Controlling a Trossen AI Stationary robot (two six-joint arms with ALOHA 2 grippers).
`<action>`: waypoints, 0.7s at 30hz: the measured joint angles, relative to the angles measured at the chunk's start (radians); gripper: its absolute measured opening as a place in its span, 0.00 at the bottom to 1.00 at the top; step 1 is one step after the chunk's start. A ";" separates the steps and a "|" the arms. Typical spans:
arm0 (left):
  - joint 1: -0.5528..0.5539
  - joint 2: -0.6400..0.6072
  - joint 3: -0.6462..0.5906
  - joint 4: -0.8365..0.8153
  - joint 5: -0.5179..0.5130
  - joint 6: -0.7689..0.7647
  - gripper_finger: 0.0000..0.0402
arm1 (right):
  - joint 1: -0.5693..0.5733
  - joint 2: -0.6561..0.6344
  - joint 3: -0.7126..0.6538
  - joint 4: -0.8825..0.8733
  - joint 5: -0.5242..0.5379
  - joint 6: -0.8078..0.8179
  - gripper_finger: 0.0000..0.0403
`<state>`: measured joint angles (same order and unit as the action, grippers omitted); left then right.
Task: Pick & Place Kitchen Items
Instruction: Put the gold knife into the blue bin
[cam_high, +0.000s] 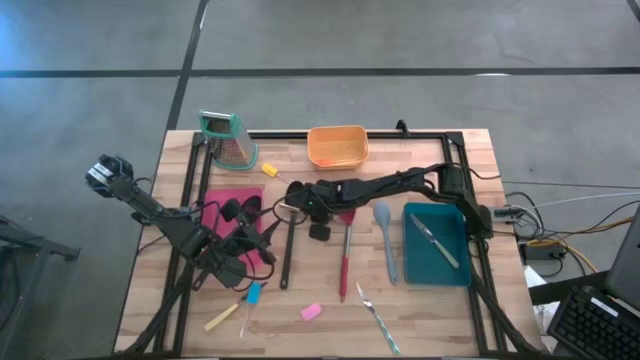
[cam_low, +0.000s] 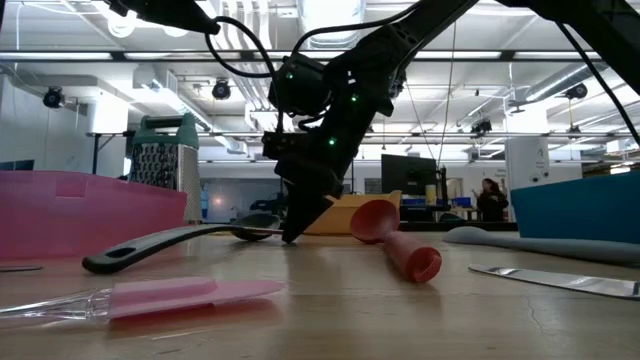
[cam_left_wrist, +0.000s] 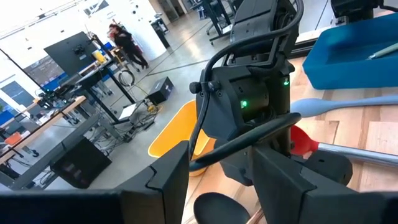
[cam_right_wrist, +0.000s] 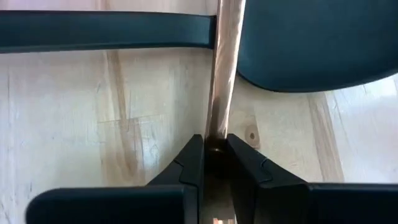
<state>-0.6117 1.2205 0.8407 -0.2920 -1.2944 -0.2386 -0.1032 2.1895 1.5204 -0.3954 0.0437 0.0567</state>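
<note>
My right gripper (cam_high: 314, 212) reaches in from the table's right to mid-table, and its fingers are shut on a slim copper-coloured metal utensil (cam_right_wrist: 221, 68) that lies on the wood. A black long-handled spoon (cam_high: 286, 250) lies beside it. Farther right lie the red spoon (cam_high: 345, 255) and the pale-blue spoon (cam_high: 385, 240). My left gripper (cam_high: 240, 252) hovers open over the pink tray (cam_high: 222, 196), which holds black spoons (cam_high: 240, 209). One spoon bowl (cam_left_wrist: 217, 208) shows between its fingers. Small blue (cam_high: 253, 293), yellow (cam_high: 222, 317) and pink (cam_high: 311, 312) tools and metal cutlery (cam_high: 378, 318) lie near the front edge. My right gripper pinches the slim metal utensil's thin handle (cam_right_wrist: 216, 134) between its two fingertips. The fingers come from above, slanting down to the table (cam_low: 293, 232). The utensil lies flat on the wood and runs over a black spoon's handle (cam_right_wrist: 106, 31).
The green-topped grater (cam_high: 225, 137) and the orange tub (cam_high: 337, 146) stand at the far edge, with an orange-tipped yellow tool (cam_high: 270, 172) between them. A blue tray (cam_high: 450, 262) at the right holds a metal knife (cam_high: 435, 240). A person (cam_low: 490, 198) stands in the room beyond.
</note>
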 joint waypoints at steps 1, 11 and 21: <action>0.000 0.000 -0.001 0.000 0.000 0.000 0.42 | 0.000 0.000 0.000 0.000 0.000 0.005 0.08; 0.000 0.000 -0.012 -0.001 -0.004 0.001 0.42 | 0.000 -0.011 -0.002 -0.002 -0.022 0.017 0.08; 0.000 0.000 -0.012 0.000 -0.007 0.001 0.42 | 0.026 -0.128 0.010 -0.025 0.004 0.093 0.08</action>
<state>-0.6113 1.2205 0.8291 -0.2920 -1.3012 -0.2372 -0.0771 2.0618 1.5307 -0.4206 0.0481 0.1499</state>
